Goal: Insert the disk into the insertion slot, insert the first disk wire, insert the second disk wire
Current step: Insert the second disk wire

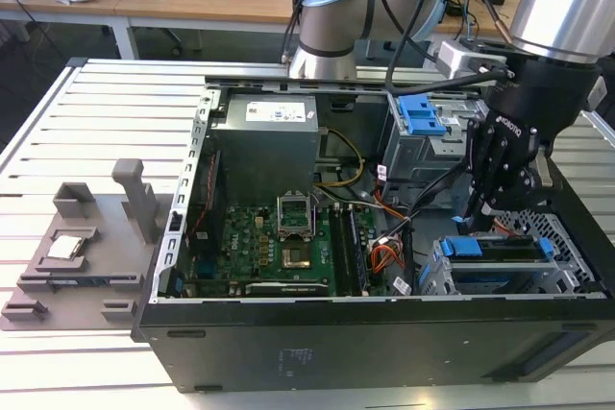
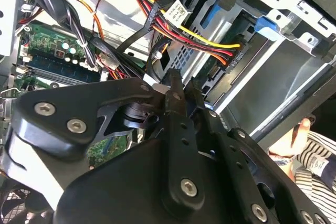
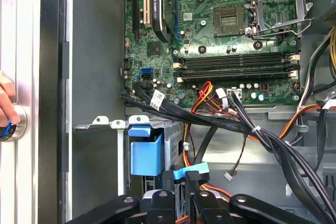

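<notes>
The disk (image 1: pixel 492 249), framed by its blue carrier, lies in the insertion slot (image 1: pixel 569 237), a silver perforated cage at the case's corner on the exterior view's right. My gripper (image 1: pixel 471 218) hangs just over the disk's inner end, shut on a wire with a blue plug (image 3: pixel 190 173). In the first wrist view the plug sits between the fingertips (image 3: pixel 160 199), beside the carrier's blue tab (image 3: pixel 144 153). In the second wrist view the gripper (image 2: pixel 173 90) is near a red, yellow and black wire bundle whose black plug (image 2: pixel 235 53) sits against the disk's end (image 2: pixel 237 29).
The open case holds a green motherboard (image 1: pixel 279 237), a grey power supply (image 1: pixel 264 136) and a blue-tabbed grey drive box (image 1: pixel 423 114). Loose cables (image 3: pixel 247 129) cross beside the cage. A grey fixture (image 1: pixel 86 247) lies outside the case. A person's hand (image 3: pixel 5 109) rests at the case's edge.
</notes>
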Robot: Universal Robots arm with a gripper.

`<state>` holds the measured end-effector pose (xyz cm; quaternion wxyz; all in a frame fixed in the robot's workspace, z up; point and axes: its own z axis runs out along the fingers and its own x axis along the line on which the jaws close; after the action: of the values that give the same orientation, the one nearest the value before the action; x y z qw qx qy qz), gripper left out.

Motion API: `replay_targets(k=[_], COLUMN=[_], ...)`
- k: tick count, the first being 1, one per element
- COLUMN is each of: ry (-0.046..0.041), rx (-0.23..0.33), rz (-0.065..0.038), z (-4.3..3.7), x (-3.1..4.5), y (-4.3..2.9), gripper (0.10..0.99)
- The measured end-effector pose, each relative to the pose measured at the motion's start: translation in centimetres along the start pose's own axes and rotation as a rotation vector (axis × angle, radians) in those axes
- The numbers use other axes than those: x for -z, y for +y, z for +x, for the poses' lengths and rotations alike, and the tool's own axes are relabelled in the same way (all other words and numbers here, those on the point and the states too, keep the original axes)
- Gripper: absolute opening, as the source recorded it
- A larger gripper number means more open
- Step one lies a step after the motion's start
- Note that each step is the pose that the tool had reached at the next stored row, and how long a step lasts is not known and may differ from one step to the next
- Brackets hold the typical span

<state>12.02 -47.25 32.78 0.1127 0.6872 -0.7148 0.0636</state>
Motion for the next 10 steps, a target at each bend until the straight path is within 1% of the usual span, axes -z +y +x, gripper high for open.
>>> replay_targets(k=[3,7,9,10], ry=[0.0000,-0.0009,-0.0041,-0.0087], rx=[0.000,0.000,0.000,0.001], rz=[0.000,0.000,-0.001,-0.002], z=[0.01,0.41,0.77,0.99], x=[0.01,1.21,1.20,1.15], y=[0.00,0.05,-0.11,-0.21], gripper=[0.200,0.200,0.200,0.200])
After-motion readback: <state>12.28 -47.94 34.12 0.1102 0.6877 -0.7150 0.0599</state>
